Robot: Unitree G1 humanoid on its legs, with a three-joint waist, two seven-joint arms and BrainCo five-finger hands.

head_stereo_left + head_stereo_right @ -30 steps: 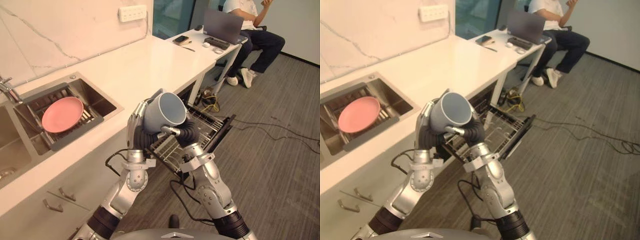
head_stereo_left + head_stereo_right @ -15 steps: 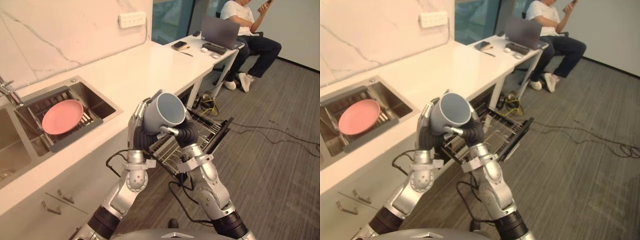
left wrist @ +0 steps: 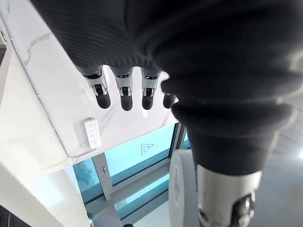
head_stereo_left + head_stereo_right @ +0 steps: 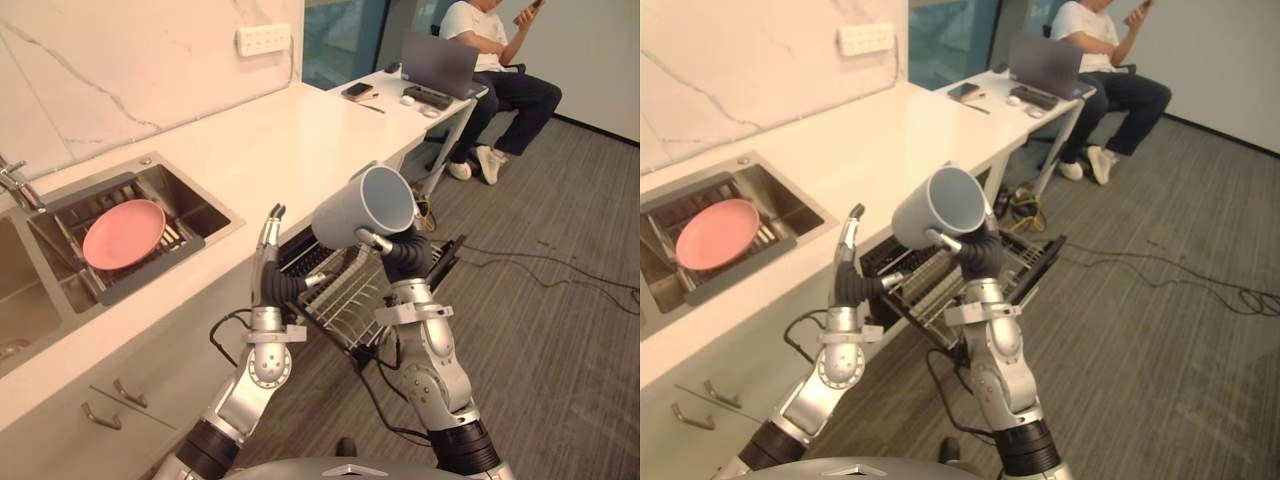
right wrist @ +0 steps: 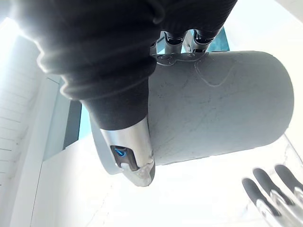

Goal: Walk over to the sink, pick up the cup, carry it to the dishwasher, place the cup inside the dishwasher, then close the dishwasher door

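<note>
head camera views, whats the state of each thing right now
cup, held up, tipped on its side, empty
right hand, shut on the cup
left hand, open, fingers straight, holding nothing
dishwasher, open, rack pulled out
plate, lying in the sink
laptop, lid open

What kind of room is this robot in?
Probably an office kitchenette: a steel sink holding a round pink plate, an open dishwasher's wire rack below the white counter, a grey laptop beyond.
</note>
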